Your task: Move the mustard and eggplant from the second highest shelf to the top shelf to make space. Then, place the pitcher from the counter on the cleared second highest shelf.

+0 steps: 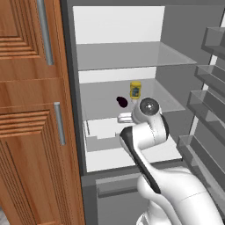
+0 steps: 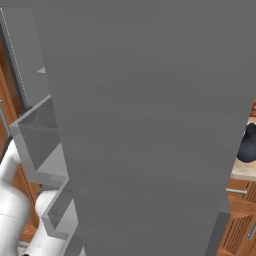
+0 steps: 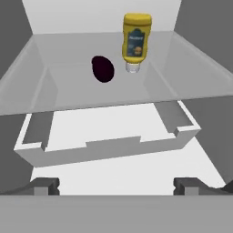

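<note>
The mustard is a yellow squeeze bottle standing cap-down near the middle of the second highest shelf. The eggplant, a small dark oval, lies just left of it and slightly nearer. Both also show in the left base view, the mustard and the eggplant, under the bare top shelf. My gripper is open and holds nothing; it hangs in front of and slightly below the second shelf, apart from both items. The pitcher stands on the counter, partly hidden by the fridge door.
A white drawer-like bin sits right under the second shelf, ahead of my fingers. The open fridge door with its grey door shelves stands on the right. Wooden cabinet doors flank the fridge on the left.
</note>
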{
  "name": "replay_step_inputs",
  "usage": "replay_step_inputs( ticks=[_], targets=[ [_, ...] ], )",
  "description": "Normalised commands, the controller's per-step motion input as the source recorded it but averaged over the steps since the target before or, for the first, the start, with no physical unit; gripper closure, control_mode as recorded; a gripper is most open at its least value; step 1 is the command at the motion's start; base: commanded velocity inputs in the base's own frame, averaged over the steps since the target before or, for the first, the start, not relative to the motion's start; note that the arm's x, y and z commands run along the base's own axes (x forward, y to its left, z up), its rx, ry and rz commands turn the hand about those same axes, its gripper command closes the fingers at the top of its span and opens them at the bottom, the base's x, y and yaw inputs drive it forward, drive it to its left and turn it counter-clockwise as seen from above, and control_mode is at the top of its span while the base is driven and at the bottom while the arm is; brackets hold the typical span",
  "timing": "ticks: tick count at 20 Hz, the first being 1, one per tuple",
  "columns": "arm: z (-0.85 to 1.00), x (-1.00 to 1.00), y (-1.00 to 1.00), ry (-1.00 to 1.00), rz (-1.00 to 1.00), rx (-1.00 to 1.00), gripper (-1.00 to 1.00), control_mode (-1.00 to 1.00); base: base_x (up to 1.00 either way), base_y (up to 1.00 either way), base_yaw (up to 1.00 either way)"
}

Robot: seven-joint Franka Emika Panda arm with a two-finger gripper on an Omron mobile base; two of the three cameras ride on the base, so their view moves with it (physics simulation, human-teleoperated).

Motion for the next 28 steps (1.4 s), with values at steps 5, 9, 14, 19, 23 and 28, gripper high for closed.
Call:
replay_step_inputs(
  ticks=[5, 9, 14, 19, 23, 28],
  targets=[
    [-0.07, 0.27, 0.01, 0.01, -0.07, 0.00, -1.00, -1.00, 0.00, 0.00, 0.00],
    [0.00, 0.08, -0.01, 0.00, -0.04, 0.00, -1.00, -1.00, 0.00, 0.00, 0.00],
    [0.00, 0.01, -0.16, 0.00, -0.05, 0.00, -1.00, -1.00, 0.00, 0.00, 0.00],
    [0.00, 0.13, -0.09, 0.00, -0.04, 0.00, -1.00, -1.00, 0.00, 0.00, 0.00],
    [0.00, 0.37, -0.01, 0.00, -0.04, 0.01, -1.00, -1.00, 0.00, 0.00, 0.00],
    [0.00, 0.53, 0.00, 0.00, -0.02, 0.04, -1.00, -1.00, 0.00, 0.00, 0.00]
  ],
)
